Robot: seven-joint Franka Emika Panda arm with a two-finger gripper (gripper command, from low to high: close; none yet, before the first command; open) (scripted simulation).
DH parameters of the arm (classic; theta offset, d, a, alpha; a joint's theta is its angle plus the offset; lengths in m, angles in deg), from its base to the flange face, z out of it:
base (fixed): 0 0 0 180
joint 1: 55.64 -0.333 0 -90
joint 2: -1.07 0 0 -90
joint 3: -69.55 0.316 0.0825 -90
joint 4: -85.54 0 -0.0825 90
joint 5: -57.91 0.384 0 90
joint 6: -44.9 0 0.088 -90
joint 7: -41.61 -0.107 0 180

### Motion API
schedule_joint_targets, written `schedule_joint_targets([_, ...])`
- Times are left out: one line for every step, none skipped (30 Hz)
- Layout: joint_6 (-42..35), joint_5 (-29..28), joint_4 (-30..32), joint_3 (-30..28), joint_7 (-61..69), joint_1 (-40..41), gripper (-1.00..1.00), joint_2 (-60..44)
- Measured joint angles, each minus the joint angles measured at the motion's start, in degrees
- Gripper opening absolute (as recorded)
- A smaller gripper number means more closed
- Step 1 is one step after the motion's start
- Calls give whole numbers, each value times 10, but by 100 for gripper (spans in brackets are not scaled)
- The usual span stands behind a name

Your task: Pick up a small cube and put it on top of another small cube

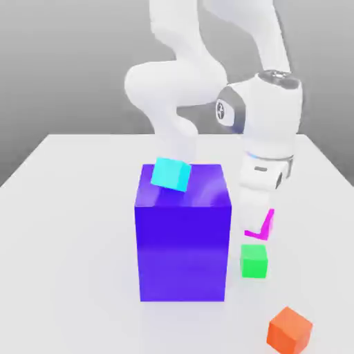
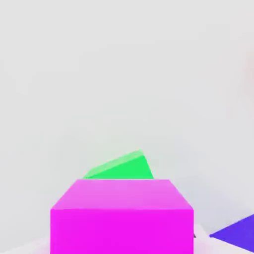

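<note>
My gripper (image 1: 258, 222) is shut on the small magenta cube (image 1: 265, 228), holding it off the table. It hangs directly above the small green cube (image 1: 254, 261), which rests on the white table next to the big block's right side in the exterior view. Only a thin gap shows between the two small cubes. In the hand view the magenta cube (image 2: 121, 216) sits close in front, and the green cube (image 2: 123, 167) peeks out from behind it.
A tall blue-violet block (image 1: 182, 238) stands right beside the green cube, with a cyan cube (image 1: 171, 173) tilted on its top. An orange cube (image 1: 289, 329) lies near the table's front, on the exterior view's right. A corner of the blue-violet block (image 2: 239, 233) shows in the hand view.
</note>
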Motion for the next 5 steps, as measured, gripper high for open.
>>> schedule_joint_targets([20, -18, -1, -3, -13, 5, -100, -21])
schedule_joint_targets([40, -38, -2, -12, -27, -1, -100, -42])
schedule_joint_targets([53, -55, -2, -15, -38, 0, 100, -57])
schedule_joint_targets([53, -55, -2, -15, -38, 3, 100, -57])
schedule_joint_targets([53, -55, -2, -15, -38, 3, 100, -57])
